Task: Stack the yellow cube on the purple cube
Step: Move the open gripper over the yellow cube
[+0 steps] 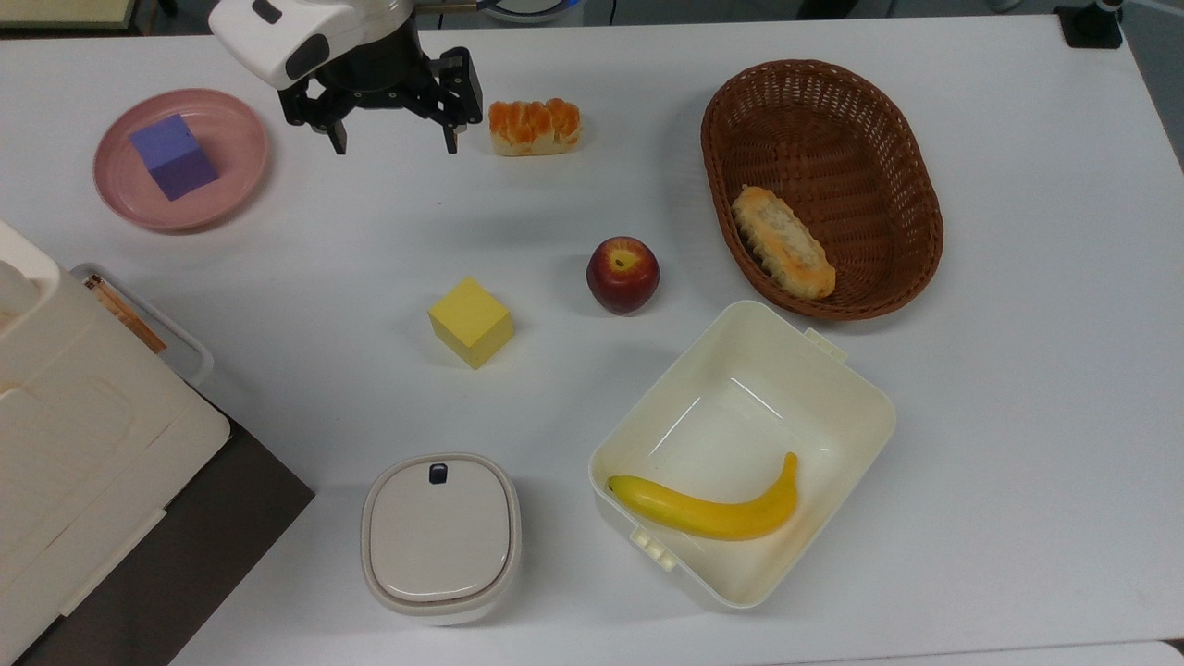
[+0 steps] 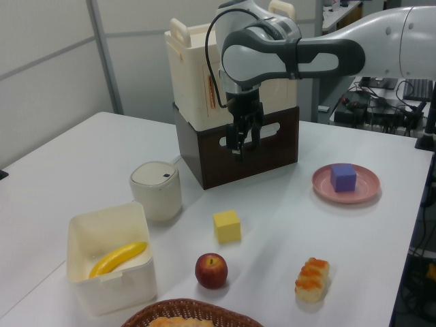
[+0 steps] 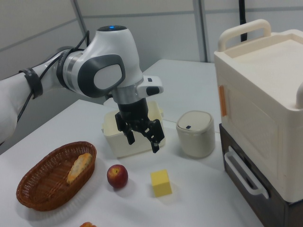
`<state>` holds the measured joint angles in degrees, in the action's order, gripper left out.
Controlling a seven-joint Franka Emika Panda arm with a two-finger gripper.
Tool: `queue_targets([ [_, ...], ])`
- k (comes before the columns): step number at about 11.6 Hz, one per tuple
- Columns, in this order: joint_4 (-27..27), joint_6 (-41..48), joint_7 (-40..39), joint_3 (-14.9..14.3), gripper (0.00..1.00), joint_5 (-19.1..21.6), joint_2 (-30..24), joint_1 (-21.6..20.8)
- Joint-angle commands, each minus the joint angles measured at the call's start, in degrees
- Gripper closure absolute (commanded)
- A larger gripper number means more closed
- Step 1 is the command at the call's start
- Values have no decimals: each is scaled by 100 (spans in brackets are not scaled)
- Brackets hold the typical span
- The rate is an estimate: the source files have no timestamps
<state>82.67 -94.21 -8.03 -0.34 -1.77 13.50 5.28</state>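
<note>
In the top view, going left to right: the purple cube [image 1: 174,155] sits in a pink plate [image 1: 236,129] at the far left. Just to its right the gripper [image 1: 396,143] hangs above the white table [image 1: 1017,388], fingers spread wide, holding and touching nothing. The yellow cube [image 1: 471,323] rests on the table below it in the picture, well apart from the plate. Then come an orange-topped pastry [image 1: 536,126], an apple [image 1: 622,275], a cream box [image 1: 832,407] holding a banana [image 1: 712,509], and a wicker basket [image 1: 888,139] with a bread roll [image 1: 783,242]. A lidded pot [image 1: 440,536] stands near the bottom edge. A cream-and-brown cabinet [image 2: 235,143] stands at the back in the left view, with grey wall panels [image 2: 41,61] behind.
</note>
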Motion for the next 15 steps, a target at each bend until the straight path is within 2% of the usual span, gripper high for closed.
queue_targets([
  [1, 39, 16, -93, -36, 0, 72, -110, -18],
  [3, 47, -18, -198, -27, 0, 81, -102, -18],
  [7, 56, -80, -901, -1, 0, 37, -5, -35],
  [9, 117, -220, -1557, 25, 0, -7, 91, -70],
  [11, 153, -369, -2087, 43, 0, -25, 328, -140],
  [13, 197, -388, -2658, 43, 0, -278, 582, -228],
  [15, 214, -483, -2765, 43, 0, -341, 873, -273],
])
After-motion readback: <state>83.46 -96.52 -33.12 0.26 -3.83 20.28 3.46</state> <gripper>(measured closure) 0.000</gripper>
